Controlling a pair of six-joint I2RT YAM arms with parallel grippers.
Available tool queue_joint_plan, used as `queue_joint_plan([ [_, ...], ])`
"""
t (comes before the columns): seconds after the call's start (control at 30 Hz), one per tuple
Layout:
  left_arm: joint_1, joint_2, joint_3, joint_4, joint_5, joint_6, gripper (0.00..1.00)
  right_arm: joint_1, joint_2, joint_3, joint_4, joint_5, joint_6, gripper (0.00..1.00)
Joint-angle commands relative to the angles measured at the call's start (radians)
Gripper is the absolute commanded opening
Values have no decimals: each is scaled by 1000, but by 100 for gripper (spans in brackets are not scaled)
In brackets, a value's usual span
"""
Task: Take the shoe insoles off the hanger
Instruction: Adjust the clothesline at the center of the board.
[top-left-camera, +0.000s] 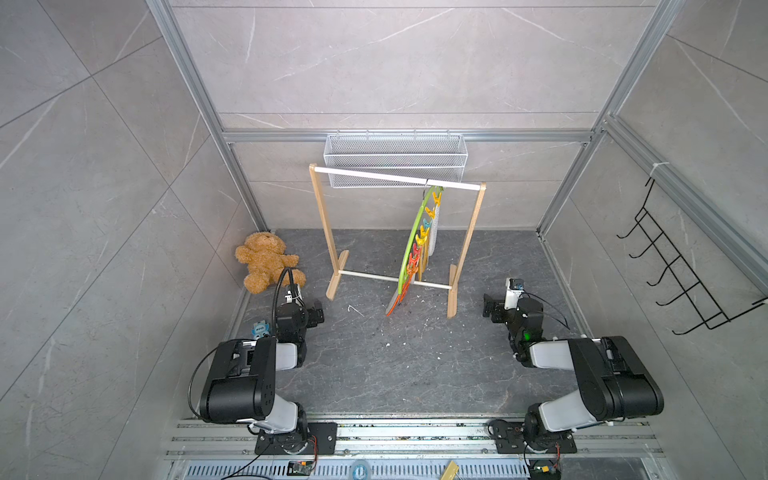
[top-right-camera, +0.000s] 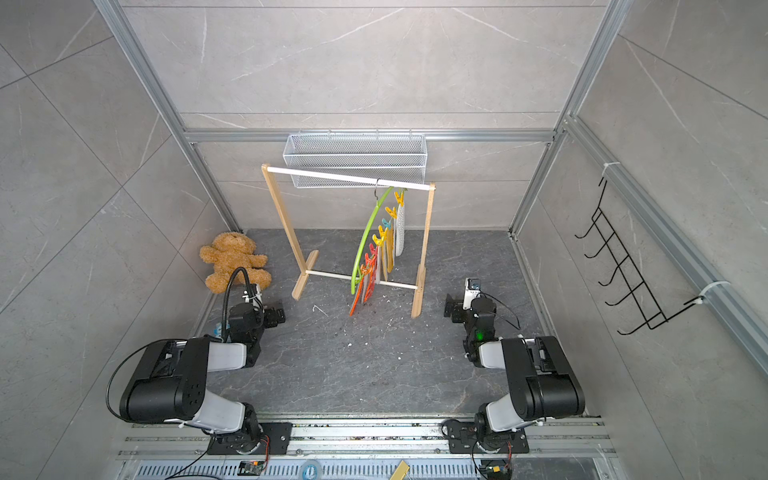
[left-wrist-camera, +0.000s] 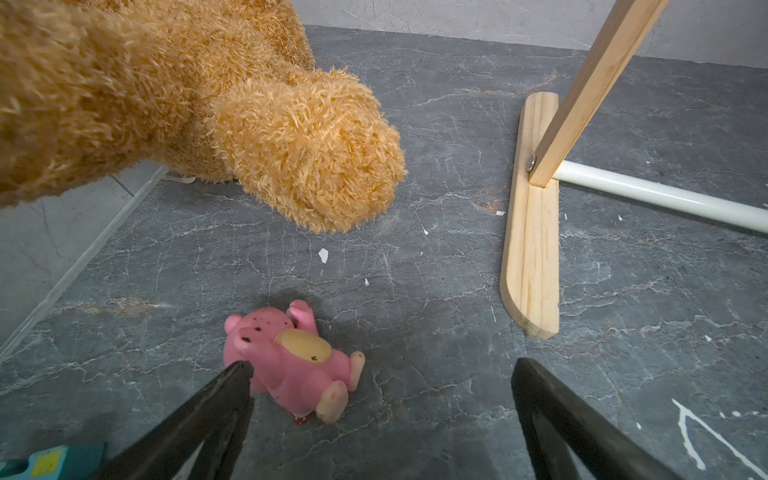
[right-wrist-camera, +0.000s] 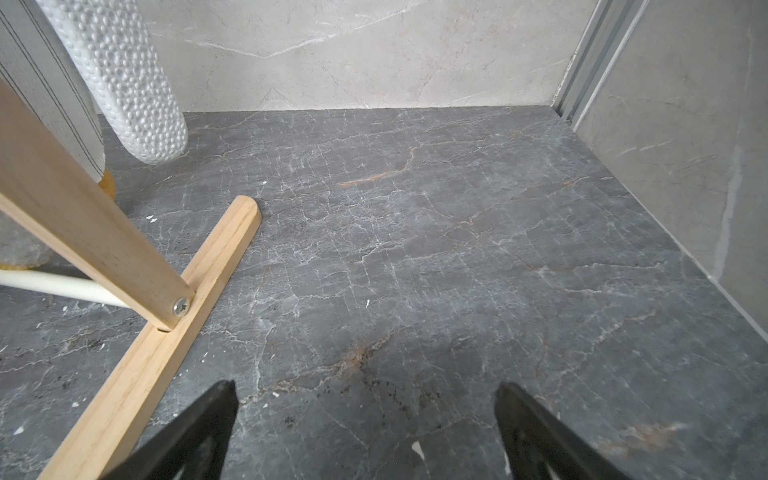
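The lime-green hanger (top-left-camera: 411, 245) (top-right-camera: 365, 241) hangs by its hook from the white rail, sloping down towards me. Several shoe insoles hang from its coloured clips, among them a white bumpy one (top-right-camera: 400, 232) (right-wrist-camera: 137, 83), a pale striped one (right-wrist-camera: 50, 91) and a grey one with an orange rim (top-left-camera: 395, 301) lowest. My left gripper (top-left-camera: 318, 313) (left-wrist-camera: 382, 368) is low over the floor, left of the rack, open and holding nothing. On the rack's right, my right gripper (top-left-camera: 490, 305) (right-wrist-camera: 365, 387) is open and holding nothing too. Both are well apart from the hanger.
The wooden rack (top-left-camera: 324, 216) stands mid-floor on two flat feet (left-wrist-camera: 532, 232) (right-wrist-camera: 166, 332). A teddy bear (top-left-camera: 264, 262) sits at the back left. A pink toy (left-wrist-camera: 291, 361) lies by one left finger. There is a wire basket (top-left-camera: 395, 160) on the back wall and black hooks (top-left-camera: 681, 270) on the right wall.
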Motion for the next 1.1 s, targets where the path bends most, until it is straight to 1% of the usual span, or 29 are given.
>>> queue_joint_plan([
  [0.0,-4,-1,25,49,-12,16,100,4,0,10,24,5,0,99],
  [0.07,-3,-20,28,28,-49,-1,100,4,-3,6,32,3,-1,99],
  [0.1,-3,-42,35,-1,-86,-17,100,5,-10,-3,43,6,0,100],
  [0.17,-4,-89,67,-99,-147,-38,100,5,-32,-39,88,18,5,99],
  [0.23,-4,-114,162,-319,-170,-77,100,5,-58,-72,125,44,17,99],
  [0.3,-5,-93,242,-476,-196,-129,100,5,-87,-86,131,67,25,99],
  [0.33,-5,-85,263,-517,-197,-148,100,4,-109,-88,118,74,26,99],
  [0.4,-17,-96,261,-519,-197,-156,100,4,-158,-93,77,88,33,100],
  [0.47,-24,-126,242,-514,-224,-167,100,5,-211,-96,30,110,46,100],
  [0.57,-25,-202,224,-534,-257,-198,100,4,-293,-108,-29,133,76,100],
  [0.67,-28,-305,238,-608,-270,-271,100,5,-376,-80,-192,147,109,100],
  [0.73,-28,-375,252,-644,-238,-306,100,5,-423,-48,-312,157,138,99],
  [0.8,-28,-437,271,-692,-211,-348,100,4,-465,-18,-444,201,210,100],
  [0.87,-28,-488,290,-739,-199,-403,100,4,-514,25,-591,230,245,100],
  [0.93,-28,-529,306,-781,-177,-452,100,5,-567,84,-757,267,338,100],
  [1.03,-28,-569,331,-864,-156,-517,100,4,-600,172,-931,197,437,100],
  [1.07,-25,-582,339,-902,-157,-560,100,3,-605,206,-989,157,473,100],
])
